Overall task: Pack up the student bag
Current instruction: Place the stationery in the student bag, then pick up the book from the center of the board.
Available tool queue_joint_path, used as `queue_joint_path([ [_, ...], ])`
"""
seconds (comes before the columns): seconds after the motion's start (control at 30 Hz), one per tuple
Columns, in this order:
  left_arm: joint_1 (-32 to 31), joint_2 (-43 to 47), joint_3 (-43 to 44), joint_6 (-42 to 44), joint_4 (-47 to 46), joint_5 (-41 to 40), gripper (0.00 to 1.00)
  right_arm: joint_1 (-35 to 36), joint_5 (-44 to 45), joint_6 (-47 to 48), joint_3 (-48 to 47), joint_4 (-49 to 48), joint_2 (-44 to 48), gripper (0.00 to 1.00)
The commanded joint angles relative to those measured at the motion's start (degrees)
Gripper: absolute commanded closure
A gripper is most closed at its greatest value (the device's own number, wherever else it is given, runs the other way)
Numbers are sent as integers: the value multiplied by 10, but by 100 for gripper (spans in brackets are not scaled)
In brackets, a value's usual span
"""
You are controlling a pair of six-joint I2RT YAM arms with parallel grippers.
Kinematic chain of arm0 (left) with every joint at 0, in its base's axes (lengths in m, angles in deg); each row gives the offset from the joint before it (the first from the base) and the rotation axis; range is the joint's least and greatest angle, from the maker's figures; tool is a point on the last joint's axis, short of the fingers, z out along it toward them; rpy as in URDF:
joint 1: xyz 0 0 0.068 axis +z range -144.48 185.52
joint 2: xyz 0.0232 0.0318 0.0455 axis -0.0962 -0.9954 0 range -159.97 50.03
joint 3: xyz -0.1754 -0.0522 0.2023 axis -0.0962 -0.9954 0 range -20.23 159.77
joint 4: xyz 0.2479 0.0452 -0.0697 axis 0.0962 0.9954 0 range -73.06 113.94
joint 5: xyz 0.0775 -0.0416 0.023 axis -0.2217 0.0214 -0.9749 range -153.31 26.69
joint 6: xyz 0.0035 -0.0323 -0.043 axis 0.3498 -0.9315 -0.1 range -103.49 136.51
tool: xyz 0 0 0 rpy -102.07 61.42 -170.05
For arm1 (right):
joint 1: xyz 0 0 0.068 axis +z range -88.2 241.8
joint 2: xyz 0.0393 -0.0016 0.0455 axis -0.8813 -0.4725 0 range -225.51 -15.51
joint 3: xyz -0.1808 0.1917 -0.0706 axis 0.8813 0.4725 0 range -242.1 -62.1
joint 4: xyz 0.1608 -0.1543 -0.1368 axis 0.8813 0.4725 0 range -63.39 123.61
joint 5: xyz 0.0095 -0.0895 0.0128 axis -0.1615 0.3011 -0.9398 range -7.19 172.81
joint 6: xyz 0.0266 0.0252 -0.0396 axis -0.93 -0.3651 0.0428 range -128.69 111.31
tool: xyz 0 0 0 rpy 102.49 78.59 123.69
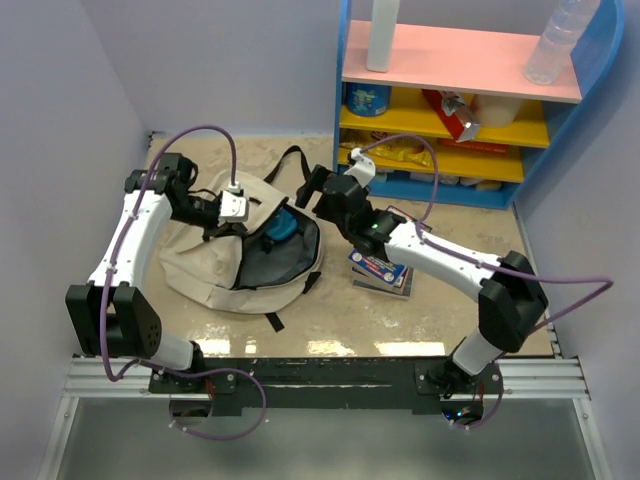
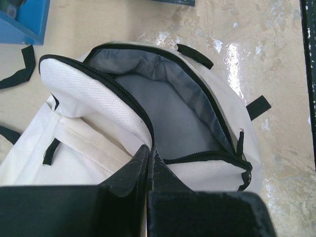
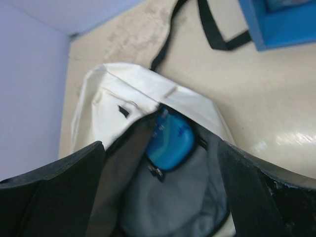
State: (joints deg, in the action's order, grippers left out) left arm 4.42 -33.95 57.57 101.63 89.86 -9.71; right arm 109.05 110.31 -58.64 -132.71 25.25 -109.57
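Pale lilac walls close in a sandy surface (image 1: pixel 430 320), with a painted shelf (image 1: pixel 450 60) at the far right. The student bag (image 1: pixel 205 270) lies left of centre on that surface, its main zip undone and its mouth gaping toward the middle. My left pincer (image 2: pixel 150 153) is pressed shut on the zip edge of the front flap, holding the mouth up. My right pincer (image 1: pixel 318 192) hangs over the opening, spread wide and holding nothing. A blue pouch (image 3: pixel 170 140) lies inside against the grey lining, and some books (image 1: pixel 385 272) sit under my right arm. I judge the canvas light and floppy, likely to sag once let go, so the stitched rim by the zip or the black straps look the surest holds.
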Motion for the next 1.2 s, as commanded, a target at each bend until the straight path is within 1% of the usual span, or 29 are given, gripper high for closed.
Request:
queue_joint_path([
  [0.0, 6, 11, 26, 29, 11, 32, 100, -27, 17, -17, -65, 276, 24, 1],
  [0.03, 6, 11, 24, 29, 12, 33, 100, -33, 21, -16, -74, 311, 34, 1],
  [0.1, 6, 14, 17, 30, 14, 37, 100, -69, 18, -13, -51, 347, 60, 1],
  [0.13, 6, 15, 16, 32, 15, 37, 100, -88, 8, -12, -30, 344, 100, 1],
  [0.17, 5, 17, 10, 32, 16, 39, 100, -134, -9, -14, 20, 336, 120, 1],
  [0.23, 6, 21, 6, 34, 15, 40, 100, -185, -59, -8, 67, 305, 158, 1],
  [0.27, 6, 22, 3, 33, 15, 40, 100, -227, -75, 8, 106, 290, 188, 1],
  [0.33, 6, 27, 2, 34, 17, 41, 100, -269, -113, 34, 129, 269, 198, 1],
  [0.43, 6, 30, 2, 37, 20, 41, 100, -299, -134, 55, 128, 287, 186, 1],
  [0.57, 6, 31, 1, 38, 22, 47, 100, -323, -160, 66, 144, 279, 174, 1],
  [0.73, 6, 34, -5, 38, 24, 48, 100, -356, -167, 79, 166, 270, 160, 1],
  [0.87, 6, 34, -7, 37, 21, 49, 100, -369, -172, 82, 189, 252, 169, 2],
  [0.97, 5, 32, -8, 31, 17, 52, 100, -370, -182, 79, 198, 237, 156, 1],
  [1.07, 6, 31, -5, 29, 17, 54, 100, -373, -201, 72, 219, 192, 144, 2],
  [1.17, 6, 33, -4, 28, 19, 53, 100, -376, -221, 62, 252, 124, 143, 1],
])
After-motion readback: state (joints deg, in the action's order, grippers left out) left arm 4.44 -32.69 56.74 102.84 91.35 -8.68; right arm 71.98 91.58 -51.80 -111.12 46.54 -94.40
